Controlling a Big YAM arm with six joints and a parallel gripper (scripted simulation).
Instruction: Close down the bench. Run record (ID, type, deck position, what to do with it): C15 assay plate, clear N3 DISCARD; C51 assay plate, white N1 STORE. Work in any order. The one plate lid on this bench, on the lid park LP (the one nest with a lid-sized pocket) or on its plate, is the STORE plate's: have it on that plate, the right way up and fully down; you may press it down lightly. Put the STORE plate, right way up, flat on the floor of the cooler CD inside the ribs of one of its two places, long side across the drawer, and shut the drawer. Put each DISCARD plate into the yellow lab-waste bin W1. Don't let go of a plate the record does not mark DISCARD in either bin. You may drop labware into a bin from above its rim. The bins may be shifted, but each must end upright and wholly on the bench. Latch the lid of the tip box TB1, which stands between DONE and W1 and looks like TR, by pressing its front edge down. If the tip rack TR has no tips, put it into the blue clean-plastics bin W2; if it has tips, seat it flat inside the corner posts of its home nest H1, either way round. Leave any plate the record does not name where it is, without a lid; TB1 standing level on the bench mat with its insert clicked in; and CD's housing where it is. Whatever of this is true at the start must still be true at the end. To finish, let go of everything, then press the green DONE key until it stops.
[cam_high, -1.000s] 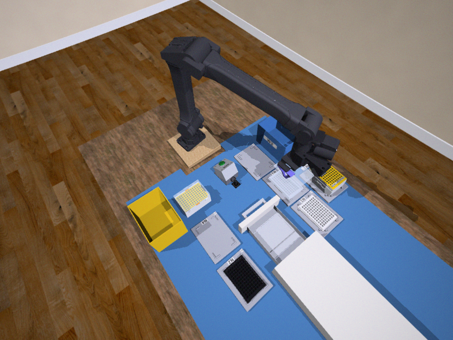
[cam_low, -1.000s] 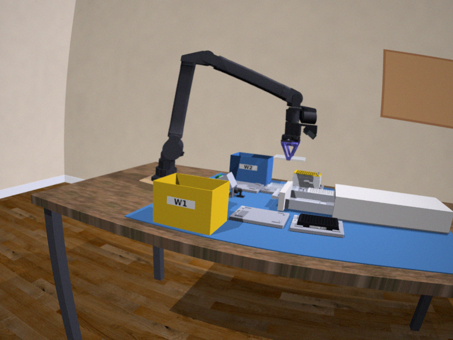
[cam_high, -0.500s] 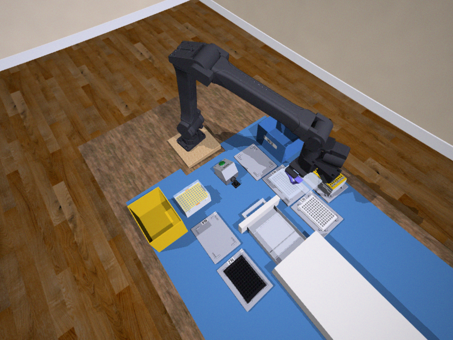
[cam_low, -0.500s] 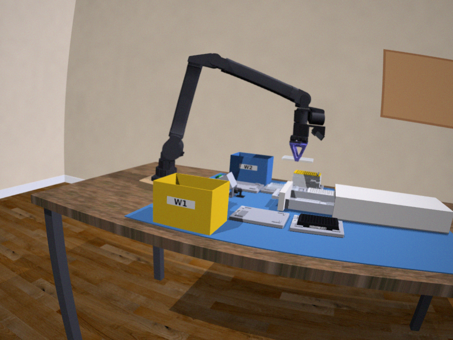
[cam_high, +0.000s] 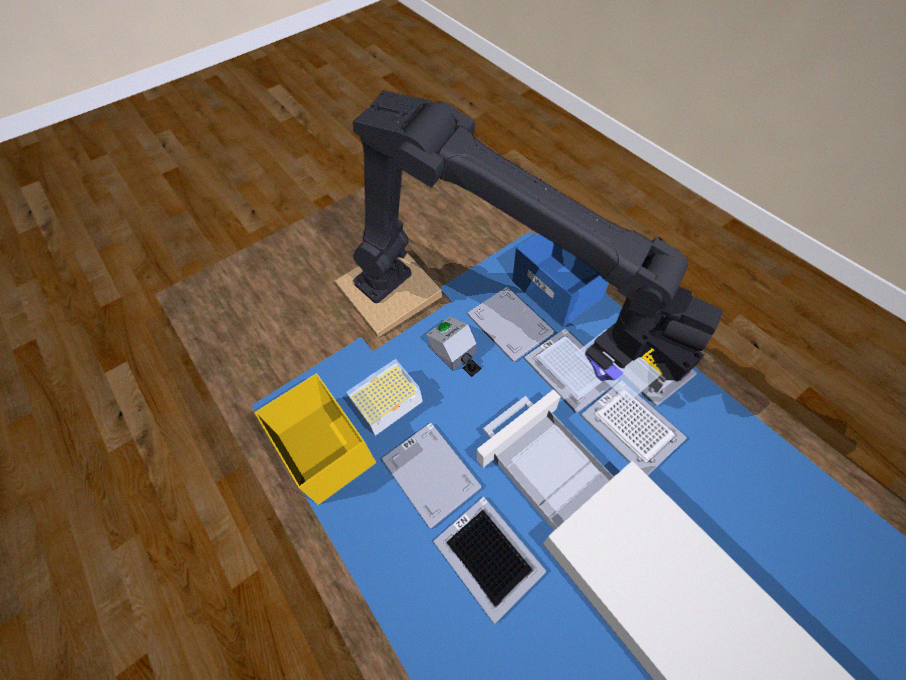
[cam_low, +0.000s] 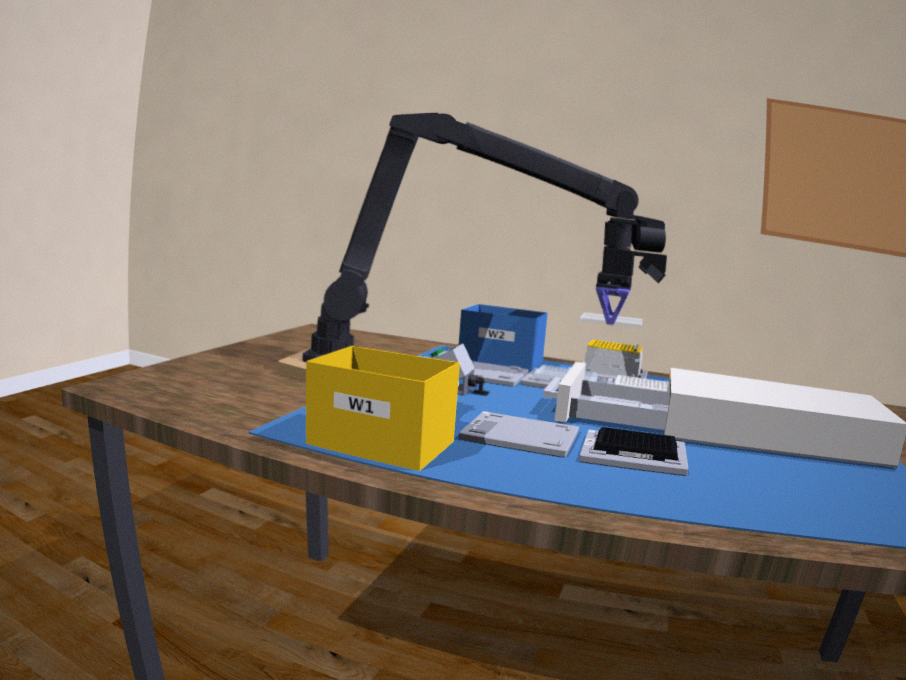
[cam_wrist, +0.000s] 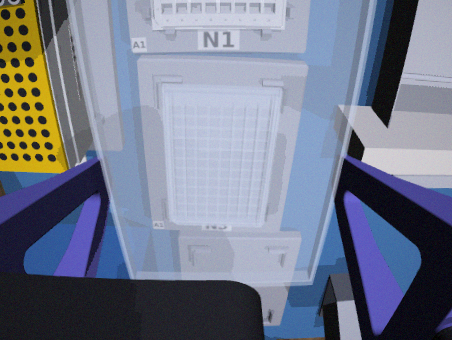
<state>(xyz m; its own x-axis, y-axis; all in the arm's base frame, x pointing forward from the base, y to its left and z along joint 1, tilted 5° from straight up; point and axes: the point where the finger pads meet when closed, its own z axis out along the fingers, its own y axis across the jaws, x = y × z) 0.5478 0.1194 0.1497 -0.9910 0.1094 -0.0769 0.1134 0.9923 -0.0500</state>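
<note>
A thin, clear rectangular plate lid (cam_wrist: 220, 130) is clamped across its short width by the purple-fingered pincer (cam_low: 611, 316) and is held level in the air, well above the blue mat (cam_high: 731, 468) on the wooden counter (cam_low: 219, 380). Through the lid, in the wrist view, the clear assay plate (cam_wrist: 222, 153) is seen seated in its grey nest directly below, with the white assay plate (cam_high: 633, 424) in the nest marked N1 just beyond it. In the top view the lid hangs between these two plates, near the yellow-topped tip rack (cam_low: 613, 356).

The white cooler drawer (cam_high: 545, 457) is pulled out from its long white housing (cam_high: 687, 578), with its floor exposed. A black assay plate (cam_high: 488, 556) lies in its nest near the counter's front edge. The yellow waste bin (cam_high: 311, 439) stands upright at the mat's corner, with the lidded tip box (cam_high: 384, 395) just beside it and the green key on its grey box (cam_high: 450, 338) further along. The blue bin (cam_low: 503, 336) stands upright at the back.
</note>
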